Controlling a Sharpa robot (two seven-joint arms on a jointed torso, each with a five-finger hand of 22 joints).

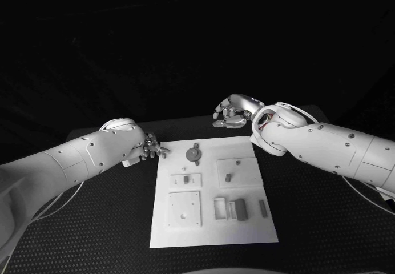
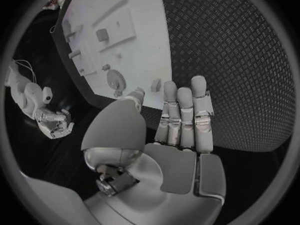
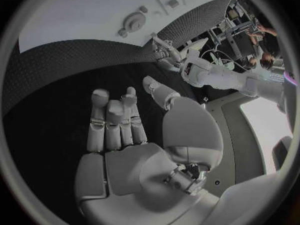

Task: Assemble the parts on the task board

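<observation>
The board (image 1: 212,191) lies mid-worktop with its parts (image 1: 193,154) on it. My left hand (image 1: 150,148) at the board's far left corner and my right hand (image 1: 233,112) beyond its far edge hold nothing, fingers apart. I should bring one hand down slowly over one part.

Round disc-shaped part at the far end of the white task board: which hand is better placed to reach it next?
Probably the left hand: it is open at the white task board's left edge, beside the round disc-shaped part. The right hand hangs beyond the board's far edge, fingers curled, holding nothing.

The white task board (image 1: 212,197) lies flat mid-table, grey parts (image 1: 193,154) seated on it.
</observation>
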